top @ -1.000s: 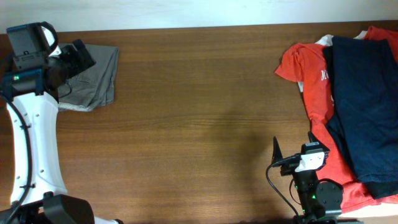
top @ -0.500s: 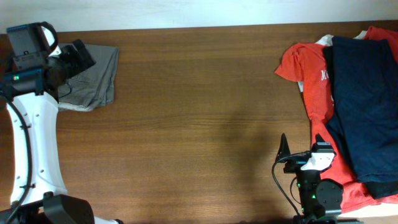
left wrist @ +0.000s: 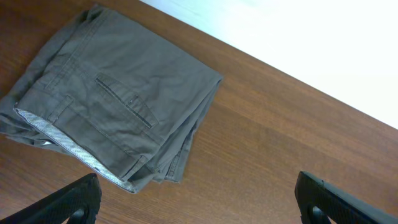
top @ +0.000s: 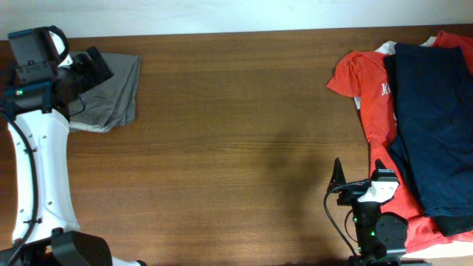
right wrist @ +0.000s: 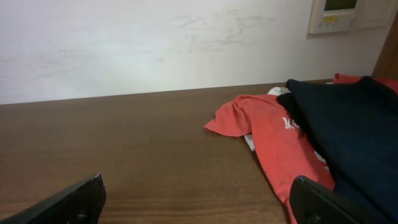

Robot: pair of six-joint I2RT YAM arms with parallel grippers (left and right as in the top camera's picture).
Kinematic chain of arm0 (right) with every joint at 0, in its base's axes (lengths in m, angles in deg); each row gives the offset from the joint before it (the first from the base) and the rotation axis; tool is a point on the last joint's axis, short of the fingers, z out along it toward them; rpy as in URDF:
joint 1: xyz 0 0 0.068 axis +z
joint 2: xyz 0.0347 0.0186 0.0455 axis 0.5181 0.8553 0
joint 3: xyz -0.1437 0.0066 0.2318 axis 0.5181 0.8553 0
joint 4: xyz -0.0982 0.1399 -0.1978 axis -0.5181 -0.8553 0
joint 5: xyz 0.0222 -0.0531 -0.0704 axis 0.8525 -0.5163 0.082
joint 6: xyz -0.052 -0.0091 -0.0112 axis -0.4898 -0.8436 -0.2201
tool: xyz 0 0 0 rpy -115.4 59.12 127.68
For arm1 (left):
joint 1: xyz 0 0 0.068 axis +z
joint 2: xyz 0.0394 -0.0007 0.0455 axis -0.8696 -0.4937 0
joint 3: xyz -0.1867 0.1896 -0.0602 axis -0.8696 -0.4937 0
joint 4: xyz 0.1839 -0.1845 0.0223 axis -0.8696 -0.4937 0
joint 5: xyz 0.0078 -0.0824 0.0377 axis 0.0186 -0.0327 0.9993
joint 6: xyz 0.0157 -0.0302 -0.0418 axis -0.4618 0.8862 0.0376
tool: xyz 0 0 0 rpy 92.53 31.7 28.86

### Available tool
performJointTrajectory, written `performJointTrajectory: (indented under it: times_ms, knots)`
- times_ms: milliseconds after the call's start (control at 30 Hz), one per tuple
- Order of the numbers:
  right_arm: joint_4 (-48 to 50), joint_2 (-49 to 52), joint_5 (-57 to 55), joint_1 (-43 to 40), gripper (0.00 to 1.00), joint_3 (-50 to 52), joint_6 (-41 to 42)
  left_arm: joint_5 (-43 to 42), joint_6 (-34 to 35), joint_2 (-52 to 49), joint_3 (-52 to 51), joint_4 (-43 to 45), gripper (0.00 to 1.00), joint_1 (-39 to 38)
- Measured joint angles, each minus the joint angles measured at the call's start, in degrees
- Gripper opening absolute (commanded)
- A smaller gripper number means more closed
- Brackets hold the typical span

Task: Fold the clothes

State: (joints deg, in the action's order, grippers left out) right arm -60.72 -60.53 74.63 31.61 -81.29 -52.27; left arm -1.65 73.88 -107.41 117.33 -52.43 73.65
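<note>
I see the shorts lying folded at the far left corner of the table. Left gripper hovers by them, jaws spread, empty. Right gripper: jaws spread, empty.

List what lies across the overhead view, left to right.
Left arm, shorts, T-shirt, navy garment lying on it. Right gripper left out: it falls within the T-shirt's span.
</note>
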Motion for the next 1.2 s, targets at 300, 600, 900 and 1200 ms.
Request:
performJointTrajectory:
  times_ms: [300,600,900,1200]
  knots:
    - [0.00,-0.02,-0.02,0.00,0.98,0.00,0.00,0.02,0.00,0.81,-0.04,-0.33,0.99,0.00]
    - [0.04,-0.04,-0.37,0.00,0.98,0.00,0.02,-0.04,0.00,29.38,-0.37,-0.22,0.99,-9.51]
    - [0.07,-0.11,-0.59,0.00,0.98,0.00,0.02,-0.39,0.00,54.88,-10.49,-0.22,0.99,-19.91]
    - [0.04,-0.17,-0.63,0.00,0.98,0.00,0.02,1.38,0.00,76.06,-50.84,1.05,0.99,-19.93]
